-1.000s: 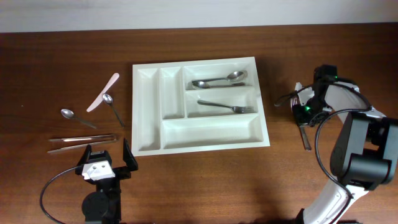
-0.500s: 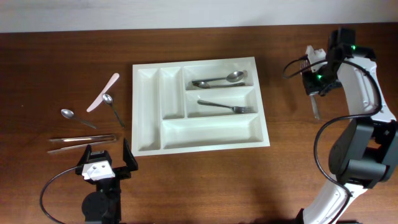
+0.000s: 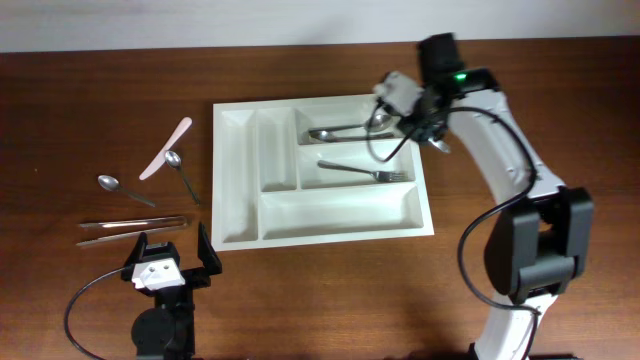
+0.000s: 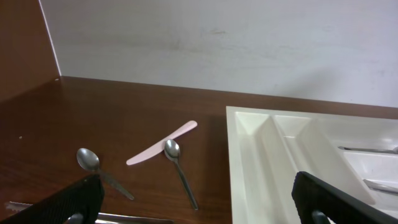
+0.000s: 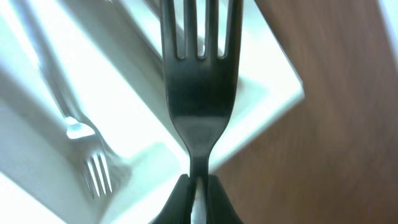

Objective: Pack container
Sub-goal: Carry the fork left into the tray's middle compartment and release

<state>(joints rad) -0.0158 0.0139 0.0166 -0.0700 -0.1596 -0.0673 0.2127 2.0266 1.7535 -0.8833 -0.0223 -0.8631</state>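
Observation:
The white cutlery tray (image 3: 232, 180) lies mid-table. Its upper right compartment holds spoons (image 3: 350, 130) and the one below holds a fork (image 3: 366, 171). My right gripper (image 3: 422, 122) hangs over the tray's right edge near the far corner, shut on a fork (image 3: 440, 146). In the right wrist view the held fork (image 5: 199, 93) points out from the jaws (image 5: 198, 190) over the tray's corner (image 5: 277, 93); the tray's fork (image 5: 93, 171) shows below. My left gripper (image 3: 170, 262) is open and empty at the front left, fingers wide in the left wrist view (image 4: 199, 208).
Left of the tray lie a pink knife (image 3: 165, 148), a spoon (image 3: 182, 172), another spoon (image 3: 120, 187) and metal tongs (image 3: 130, 230). The left wrist view shows the pink knife (image 4: 161, 143), both spoons (image 4: 180, 171) (image 4: 99, 168) and the tray's left end (image 4: 249, 155).
My right arm has carried the fork from the table's right side, up and then left, to the tray's right edge. The left arm has not moved.

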